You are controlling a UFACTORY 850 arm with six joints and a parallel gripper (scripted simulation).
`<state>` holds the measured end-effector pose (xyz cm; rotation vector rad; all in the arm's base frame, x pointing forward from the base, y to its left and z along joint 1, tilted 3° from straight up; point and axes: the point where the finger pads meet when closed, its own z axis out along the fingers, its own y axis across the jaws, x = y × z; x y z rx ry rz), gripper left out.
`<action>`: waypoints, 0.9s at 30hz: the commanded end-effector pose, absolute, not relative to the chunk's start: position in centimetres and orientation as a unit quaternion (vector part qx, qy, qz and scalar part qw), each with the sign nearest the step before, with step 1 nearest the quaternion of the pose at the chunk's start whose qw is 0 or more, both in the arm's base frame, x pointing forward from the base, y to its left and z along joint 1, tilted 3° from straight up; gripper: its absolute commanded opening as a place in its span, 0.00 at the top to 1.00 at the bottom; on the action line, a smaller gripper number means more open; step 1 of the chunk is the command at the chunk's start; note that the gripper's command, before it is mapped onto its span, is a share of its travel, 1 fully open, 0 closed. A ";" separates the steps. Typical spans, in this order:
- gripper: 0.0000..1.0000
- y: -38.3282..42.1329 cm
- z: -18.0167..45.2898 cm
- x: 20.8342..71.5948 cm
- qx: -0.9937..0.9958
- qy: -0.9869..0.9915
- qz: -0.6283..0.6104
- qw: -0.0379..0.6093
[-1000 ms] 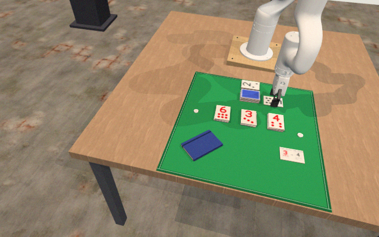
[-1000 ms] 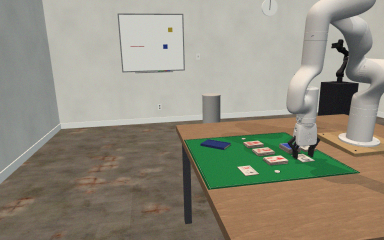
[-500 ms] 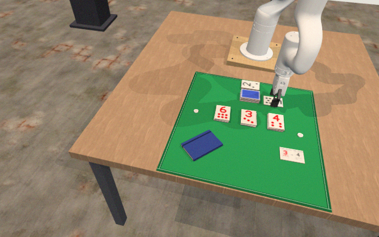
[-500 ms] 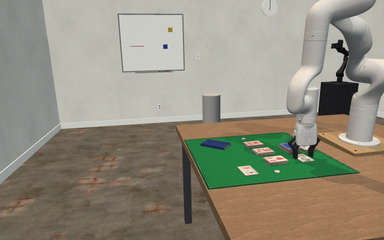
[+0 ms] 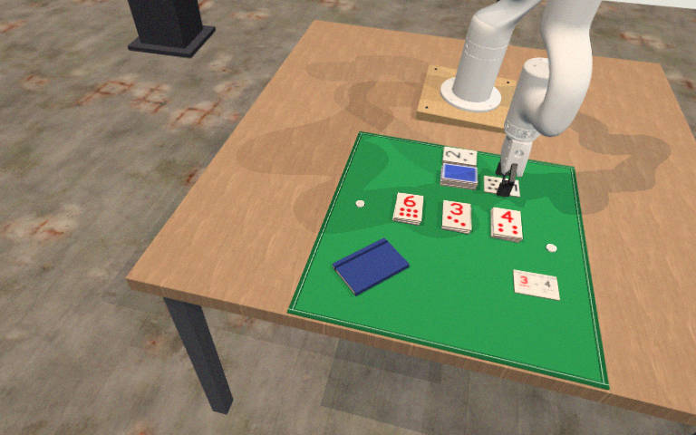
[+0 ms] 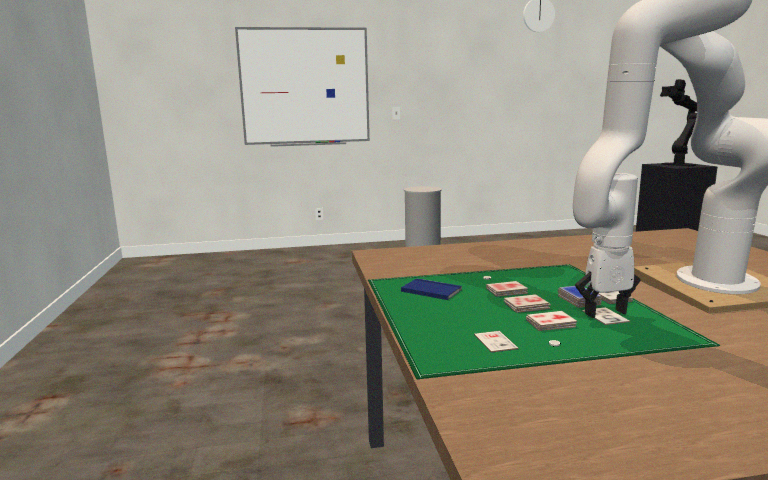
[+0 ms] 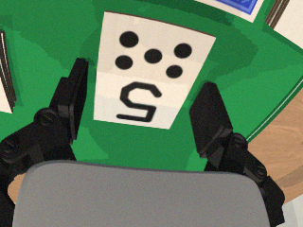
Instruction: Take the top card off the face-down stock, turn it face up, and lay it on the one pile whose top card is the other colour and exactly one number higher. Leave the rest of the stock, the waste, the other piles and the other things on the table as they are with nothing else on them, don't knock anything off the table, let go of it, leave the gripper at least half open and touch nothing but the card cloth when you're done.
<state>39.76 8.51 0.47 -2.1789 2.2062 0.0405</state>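
A face-up black 5 (image 7: pixel 151 70) is straddled by the wide-open, empty end effector (image 7: pixel 147 116); it is probably best gripped by its long edges, then laid on the red 6 pile (image 5: pixel 408 208).

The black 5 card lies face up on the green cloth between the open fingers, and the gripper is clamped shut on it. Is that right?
Not quite. The black 5 card does lie face up on the green cloth, but the gripper is open, not clamped: the wrist view shows a finger on each side of the card with green cloth showing between pad and card edge.
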 end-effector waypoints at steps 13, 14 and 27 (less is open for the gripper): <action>0.14 8.5 0.5 39.8 -0.702 0.711 0.013 0.021; 0.14 8.5 0.5 39.8 -0.702 0.711 0.013 0.021; 0.14 8.5 0.3 39.8 -0.702 0.711 0.013 0.021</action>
